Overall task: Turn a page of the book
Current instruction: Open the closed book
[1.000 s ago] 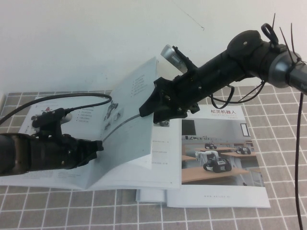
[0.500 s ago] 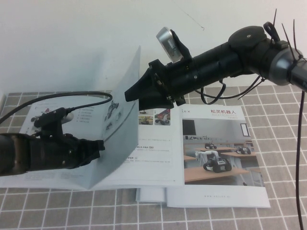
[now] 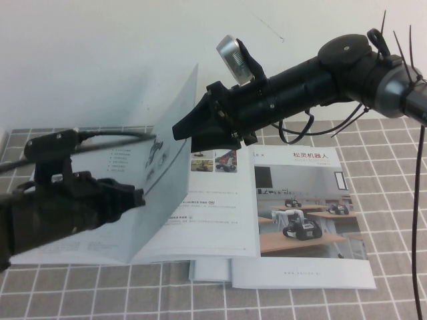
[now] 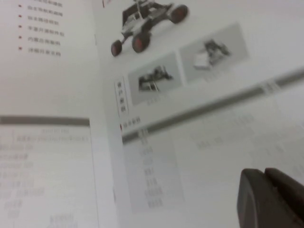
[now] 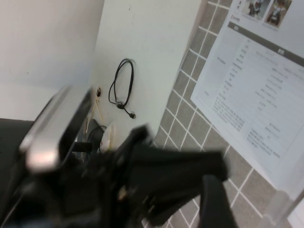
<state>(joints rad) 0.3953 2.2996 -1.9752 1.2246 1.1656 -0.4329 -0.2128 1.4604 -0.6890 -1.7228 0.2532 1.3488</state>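
The book (image 3: pixel 223 213) lies open on the checked cloth. Its page (image 3: pixel 170 167) stands almost upright at the spine, leaning slightly right. My right gripper (image 3: pixel 181 131) is open, and its tips straddle the page's top edge. The page's edge is between its fingers. My left gripper (image 3: pixel 138 197) hovers shut just left of the page, low down. In the left wrist view, the page (image 4: pixel 213 114) shows a wheeled-robot picture, two small photos and a grey band, with the left gripper (image 4: pixel 264 176) close to it.
A second booklet (image 3: pixel 313 220) with a Chinese title and a desk photo lies under the book at the right. The grey checked cloth (image 3: pixel 80 293) covers the table. A white wall (image 3: pixel 100 60) stands behind. A black cable (image 3: pixel 417 220) hangs at the far right.
The page has swung from leaning right to nearly upright, pushed by the right gripper moving left and up. The left arm has risen and tilted off the left-hand page.
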